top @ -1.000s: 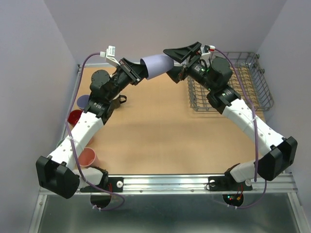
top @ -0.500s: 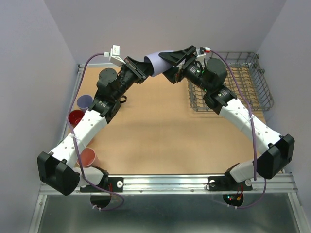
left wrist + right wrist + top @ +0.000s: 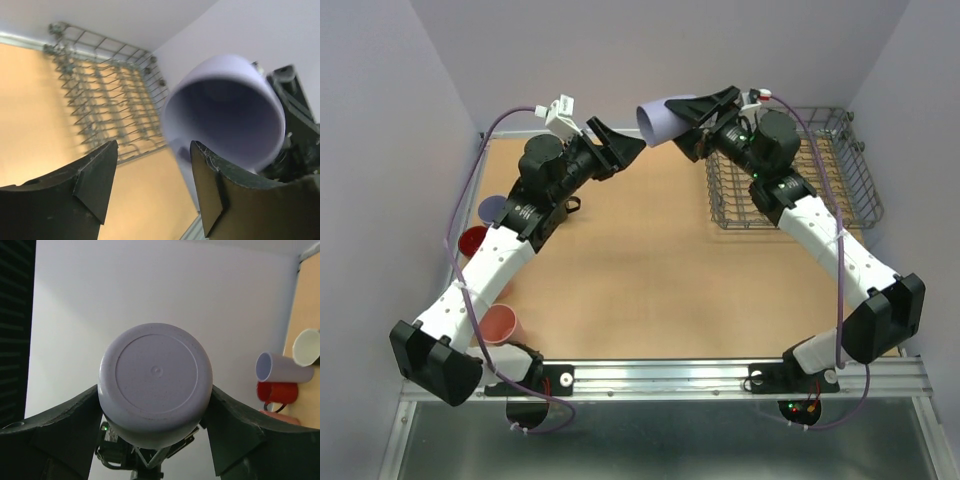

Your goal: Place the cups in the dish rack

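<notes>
Clamping lavender cup (image 3: 155, 375), right gripper (image 3: 155, 412) fingers on its sides — left gripper (image 3: 152, 172) spread, apart

Both arms reach from their bases at the near edge toward the far middle of the tabletop (image 3: 620, 260), and their tips face each other, lifted well above it.

The left arm (image 3: 485, 270) slants up and right from the near-left corner. Its jaws point right and stand spread apart with nothing between them.

The right arm (image 3: 830, 240) slants up and left from the near-right corner. Its jaws point left and press on opposite sides of a lavender cup (image 3: 662, 120) near its base, holding it on its side with the mouth toward the left arm.

The left jaws are just short of the cup's rim and do not touch it.
</notes>
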Available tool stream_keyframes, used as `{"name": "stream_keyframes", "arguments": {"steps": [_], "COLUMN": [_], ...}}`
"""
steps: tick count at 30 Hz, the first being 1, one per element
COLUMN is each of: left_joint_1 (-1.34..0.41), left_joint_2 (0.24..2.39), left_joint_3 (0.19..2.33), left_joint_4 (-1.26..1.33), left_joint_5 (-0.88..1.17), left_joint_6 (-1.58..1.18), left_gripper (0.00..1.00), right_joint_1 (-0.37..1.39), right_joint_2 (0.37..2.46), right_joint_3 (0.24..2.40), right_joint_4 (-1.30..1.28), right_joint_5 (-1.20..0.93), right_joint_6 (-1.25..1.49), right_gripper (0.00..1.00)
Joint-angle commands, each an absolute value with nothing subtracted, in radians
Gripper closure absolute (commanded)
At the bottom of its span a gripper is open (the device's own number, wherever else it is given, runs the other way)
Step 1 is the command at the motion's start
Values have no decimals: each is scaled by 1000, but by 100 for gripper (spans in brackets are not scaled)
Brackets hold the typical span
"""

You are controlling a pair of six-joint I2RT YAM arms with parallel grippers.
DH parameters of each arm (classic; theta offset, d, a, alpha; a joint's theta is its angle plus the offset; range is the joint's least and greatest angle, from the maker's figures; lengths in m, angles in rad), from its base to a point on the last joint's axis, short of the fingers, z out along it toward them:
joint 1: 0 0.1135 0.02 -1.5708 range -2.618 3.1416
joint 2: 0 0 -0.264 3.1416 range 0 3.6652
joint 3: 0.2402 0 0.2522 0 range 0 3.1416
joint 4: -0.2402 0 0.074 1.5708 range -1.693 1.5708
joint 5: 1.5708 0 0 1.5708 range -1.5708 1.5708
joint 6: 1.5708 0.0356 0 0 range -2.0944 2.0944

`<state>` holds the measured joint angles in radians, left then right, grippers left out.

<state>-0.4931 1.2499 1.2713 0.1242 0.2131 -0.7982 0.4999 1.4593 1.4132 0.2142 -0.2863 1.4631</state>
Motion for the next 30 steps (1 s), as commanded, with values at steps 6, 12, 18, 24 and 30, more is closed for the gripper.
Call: {"name": "stream_keyframes", "arguments": {"steps": [6,12,18,24,30], "left_joint_1": [-465,-463,-463,-463,-463], "left_joint_2": [1138,1094,1048,1008,1002], "left_joint_3": [1255,1223,1154,1103,1075], "left_joint_4": [-63,-137,-170,-201,-219], "left_joint_5": [146,129,121,118,141], "left_joint_6": [-654,-621,-612,-578,-581], "left_gripper": [23,22,22,22,22], "right_joint_1": [286,109,5,-28,-78], "right_joint_2": [1450,1534,1676,1833,2051], "right_joint_3": [1517,1656,1813,1960,2103], "right_joint_4": [161,-59,-227,-276,-276], "right_joint_5": [-353,-333,-120,191,281], "right_joint_6": [1318,1013,738,480,408], "right_gripper": [100,100,100,100,100]}}
